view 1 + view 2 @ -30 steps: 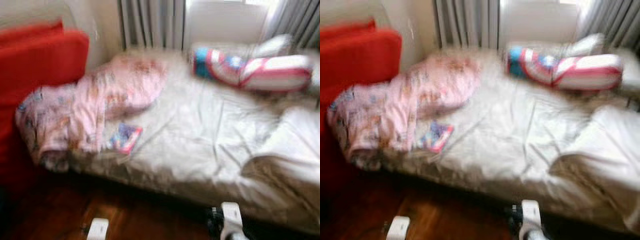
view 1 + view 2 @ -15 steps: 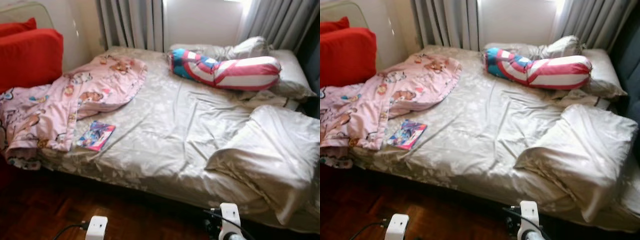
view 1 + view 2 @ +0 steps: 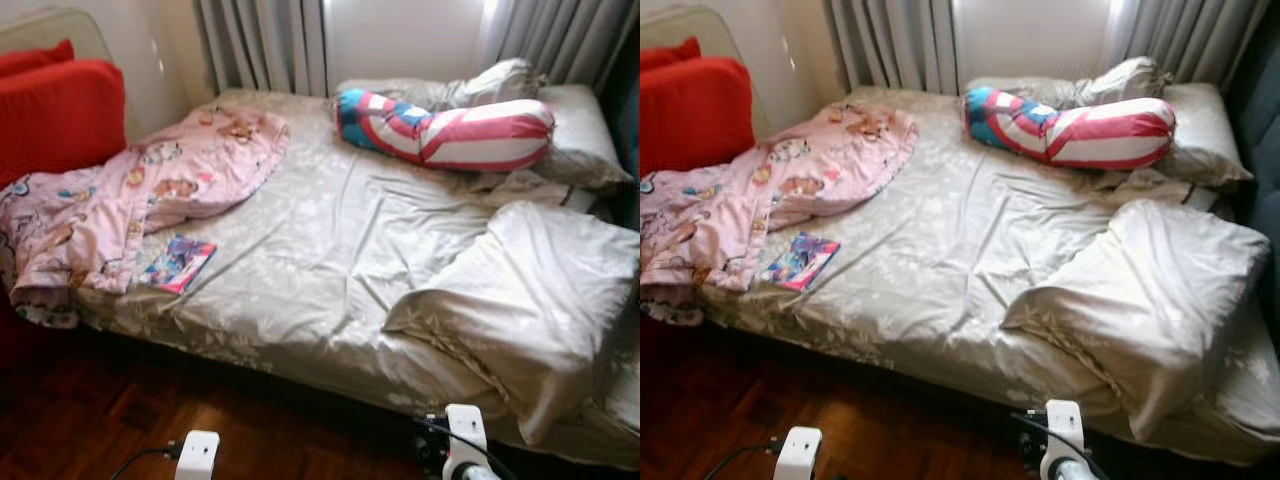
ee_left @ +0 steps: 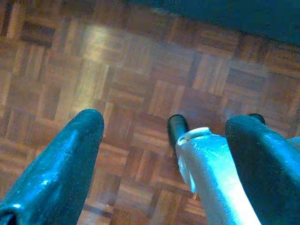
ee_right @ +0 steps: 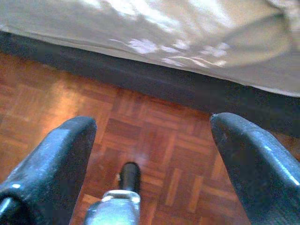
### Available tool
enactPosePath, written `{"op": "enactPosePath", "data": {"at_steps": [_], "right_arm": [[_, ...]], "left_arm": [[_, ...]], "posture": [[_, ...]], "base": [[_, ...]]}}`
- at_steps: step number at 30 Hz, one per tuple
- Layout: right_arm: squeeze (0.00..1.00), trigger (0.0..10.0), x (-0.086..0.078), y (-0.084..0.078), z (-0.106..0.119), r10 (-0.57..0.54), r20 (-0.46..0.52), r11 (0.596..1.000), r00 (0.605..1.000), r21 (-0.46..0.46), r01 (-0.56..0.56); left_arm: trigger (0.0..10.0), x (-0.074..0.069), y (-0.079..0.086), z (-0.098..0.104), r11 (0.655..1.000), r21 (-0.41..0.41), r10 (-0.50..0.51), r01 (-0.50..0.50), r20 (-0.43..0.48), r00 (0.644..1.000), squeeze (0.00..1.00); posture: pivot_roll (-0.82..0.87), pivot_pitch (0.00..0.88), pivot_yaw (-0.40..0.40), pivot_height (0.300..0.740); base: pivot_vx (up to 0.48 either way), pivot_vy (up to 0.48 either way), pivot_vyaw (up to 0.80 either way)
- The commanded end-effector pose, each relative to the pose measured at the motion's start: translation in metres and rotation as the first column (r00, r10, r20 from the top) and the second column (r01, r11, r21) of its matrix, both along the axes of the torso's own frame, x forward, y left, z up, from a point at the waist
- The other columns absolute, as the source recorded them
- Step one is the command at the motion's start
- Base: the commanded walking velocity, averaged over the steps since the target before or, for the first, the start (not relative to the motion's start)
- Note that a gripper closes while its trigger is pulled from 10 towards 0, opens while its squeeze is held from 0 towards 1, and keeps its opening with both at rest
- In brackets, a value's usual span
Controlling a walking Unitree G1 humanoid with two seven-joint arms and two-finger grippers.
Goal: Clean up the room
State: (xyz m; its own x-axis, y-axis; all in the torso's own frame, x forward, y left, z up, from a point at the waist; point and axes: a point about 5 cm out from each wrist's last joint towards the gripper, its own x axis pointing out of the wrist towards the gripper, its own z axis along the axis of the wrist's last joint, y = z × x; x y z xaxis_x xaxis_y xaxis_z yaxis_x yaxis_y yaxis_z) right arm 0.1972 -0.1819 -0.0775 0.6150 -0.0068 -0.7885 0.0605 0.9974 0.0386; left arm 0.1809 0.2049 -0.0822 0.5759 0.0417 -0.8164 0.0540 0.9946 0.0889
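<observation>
The wide bed with a wrinkled beige sheet [image 3: 330,260] fills the head view. A pink printed blanket [image 3: 130,200] lies at about 9 o'clock and hangs over the bed's edge; its left side is cut off. Just beside it, toward 8 o'clock, a small colourful booklet [image 3: 178,263] lies flat; its cover is too small to read. A long red, white and blue striped pillow [image 3: 445,130] rests at 1 o'clock, partly covering a grey pillow [image 3: 575,140]. A folded beige duvet [image 3: 540,300] lies at 4 o'clock. A red cushion [image 3: 60,115] stands at 10 o'clock.

The left gripper [image 4: 164,154] and the right gripper [image 5: 150,154] hang above the dark parquet floor [image 5: 154,136], both with fingers wide and empty.
</observation>
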Motion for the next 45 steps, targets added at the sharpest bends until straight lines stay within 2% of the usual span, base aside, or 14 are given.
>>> {"op": "enactPosePath", "data": {"at_steps": [1,13,17,31,45], "right_arm": [[0.0,10.0,-0.0041,-0.0008,-0.0023,0.001,-0.021,1.0,1.0,-0.002,-0.001],[0.0,10.0,-0.0051,0.0001,-0.0029,0.008,-0.027,1.0,1.0,-0.001,-0.009],[0.0,10.0,-0.0051,-0.0004,-0.0029,0.008,-0.027,1.0,1.0,-0.001,-0.008],[0.0,10.0,-0.004,-0.0008,-0.0022,0.002,-0.022,1.0,1.0,0.0,-0.002],[0.0,10.0,-0.0017,-0.001,-0.0006,-0.003,0.0,1.0,1.0,0.003,0.003]], "left_arm": [[10.0,-0.001,0.0018,-0.0004,1.0,0.012,-0.016,0.016,-0.016,1.0,0.0],[10.0,-0.002,0.002,-0.0008,1.0,0.014,-0.025,0.026,-0.022,0.999,0.0],[10.0,-0.0013,0.0018,-0.0005,0.998,0.032,-0.059,0.06,-0.027,0.998,0.0],[10.0,-0.0007,0.0018,-0.0003,0.999,0.022,-0.042,0.043,-0.022,0.999,0.0],[10.0,0.0006,0.0014,0.0003,0.999,0.019,-0.04,0.04,-0.017,0.999,0.0]], "posture": [[-0.08,0.0,0.016,0.74],[-0.08,0.0,0.018,0.74],[-0.07,0.0,0.015,0.74],[-0.07,0.0,0.014,0.74],[-0.07,0.0,0.013,0.74]], "base": [[0.0,0.0,-0.71],[0.0,0.0,-0.7],[0.152,0.0,-0.69],[0.073,0.0,-0.69],[0.0,0.0,-0.06]]}}
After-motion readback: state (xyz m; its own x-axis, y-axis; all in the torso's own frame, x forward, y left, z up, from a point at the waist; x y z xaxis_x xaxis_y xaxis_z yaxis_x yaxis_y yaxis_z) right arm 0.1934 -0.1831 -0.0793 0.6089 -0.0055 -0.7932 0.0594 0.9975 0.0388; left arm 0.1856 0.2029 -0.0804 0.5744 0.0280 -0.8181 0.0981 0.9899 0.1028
